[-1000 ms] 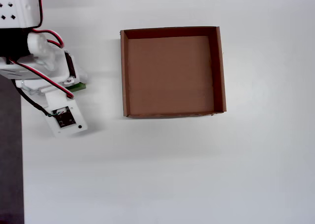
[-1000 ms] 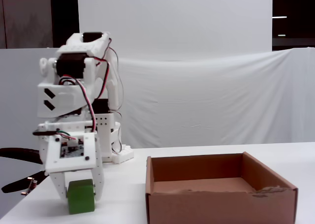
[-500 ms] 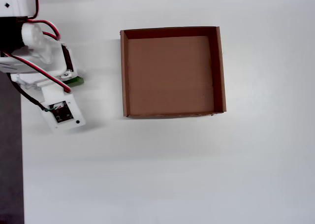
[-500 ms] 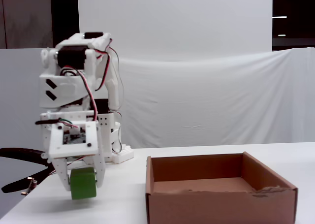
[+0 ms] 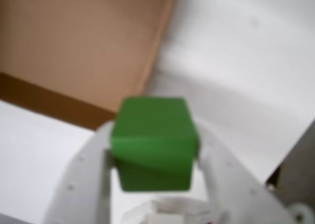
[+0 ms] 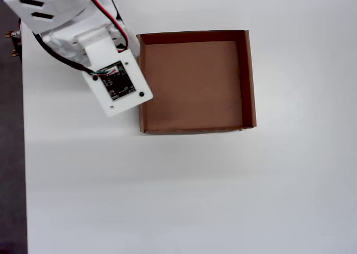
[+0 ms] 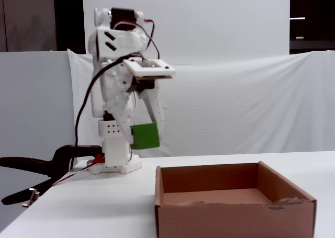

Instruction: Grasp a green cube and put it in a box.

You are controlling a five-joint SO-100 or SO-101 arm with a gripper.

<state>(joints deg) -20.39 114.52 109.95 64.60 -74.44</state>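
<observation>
While aloft, green cube [image 7: 145, 136] (unlabelled)

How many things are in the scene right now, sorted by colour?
Green: 1, the green cube, held in the hand
Brown: 1, the box
Black: 1, a clamp at the arm's base
Total: 3

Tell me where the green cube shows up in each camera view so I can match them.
Wrist view: green cube at lower centre, gripped in the claw.
Overhead view: not visible; the arm's white wrist plate hides it.
Fixed view: green cube left of centre, held above the table.
Shared landmark: the box.
</observation>
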